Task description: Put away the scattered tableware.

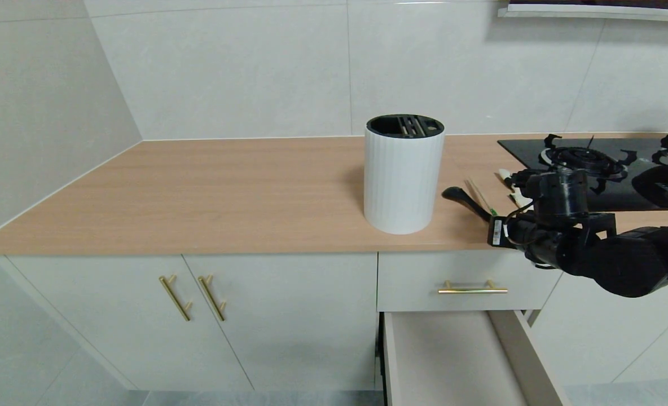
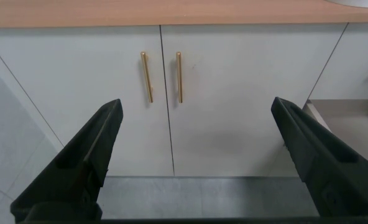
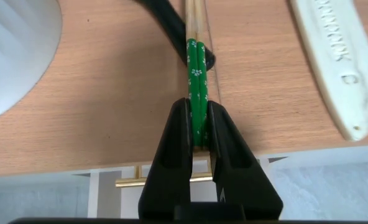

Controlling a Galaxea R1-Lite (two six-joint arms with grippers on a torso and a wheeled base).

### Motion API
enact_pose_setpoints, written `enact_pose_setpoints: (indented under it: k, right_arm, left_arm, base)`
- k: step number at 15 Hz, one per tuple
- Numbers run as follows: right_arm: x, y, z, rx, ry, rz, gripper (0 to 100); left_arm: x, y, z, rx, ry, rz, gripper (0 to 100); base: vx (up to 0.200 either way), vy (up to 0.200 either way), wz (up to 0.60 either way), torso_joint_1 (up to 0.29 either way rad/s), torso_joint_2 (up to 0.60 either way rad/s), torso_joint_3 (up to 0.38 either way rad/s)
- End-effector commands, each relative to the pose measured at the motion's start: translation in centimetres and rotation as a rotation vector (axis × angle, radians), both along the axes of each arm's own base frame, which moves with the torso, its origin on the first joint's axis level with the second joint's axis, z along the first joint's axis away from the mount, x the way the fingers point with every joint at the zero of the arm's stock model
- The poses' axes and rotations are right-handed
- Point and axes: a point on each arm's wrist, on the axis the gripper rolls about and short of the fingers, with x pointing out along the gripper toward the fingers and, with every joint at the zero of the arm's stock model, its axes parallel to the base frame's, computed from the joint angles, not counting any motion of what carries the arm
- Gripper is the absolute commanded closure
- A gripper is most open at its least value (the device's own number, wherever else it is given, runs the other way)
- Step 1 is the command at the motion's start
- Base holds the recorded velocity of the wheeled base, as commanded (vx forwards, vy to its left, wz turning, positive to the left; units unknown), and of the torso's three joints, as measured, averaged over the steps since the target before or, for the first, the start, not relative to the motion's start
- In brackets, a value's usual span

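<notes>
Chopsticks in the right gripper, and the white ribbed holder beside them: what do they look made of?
The pair of green-ended pale chopsticks, clamped in the right gripper: likely bamboo or wood, with pale bare shafts and green painted ends with small white flowers. The white ribbed cylindrical holder: probably matte plastic, with an evenly fluted wall and black slotted top; ceramic can't be excluded.

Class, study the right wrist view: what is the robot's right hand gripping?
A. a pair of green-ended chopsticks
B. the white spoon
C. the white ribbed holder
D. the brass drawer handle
A: the right hand is shut on the green ends of the chopsticks.
</notes>
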Motion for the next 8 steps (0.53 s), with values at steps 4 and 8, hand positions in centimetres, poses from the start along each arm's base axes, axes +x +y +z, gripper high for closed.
enact_pose_setpoints:
  k: [4, 8]
  right_arm:
    - [-6.5, -2.1, 6.1, 0.017, -0.036, 0.000, 100]
    - [-11.7, -3.7, 7.6, 0.022, -0.005, 0.037, 100]
  left_arm:
    - [0.0, 0.0, 0.0, 0.000, 0.000, 0.001, 0]
    - [0.0, 0.0, 0.0, 0.000, 0.000, 0.001, 0]
  base:
    - [0.000, 0.000, 0.00, 0.000, 0.00, 0.000]
    - [0.000, 0.000, 0.00, 0.000, 0.00, 0.000]
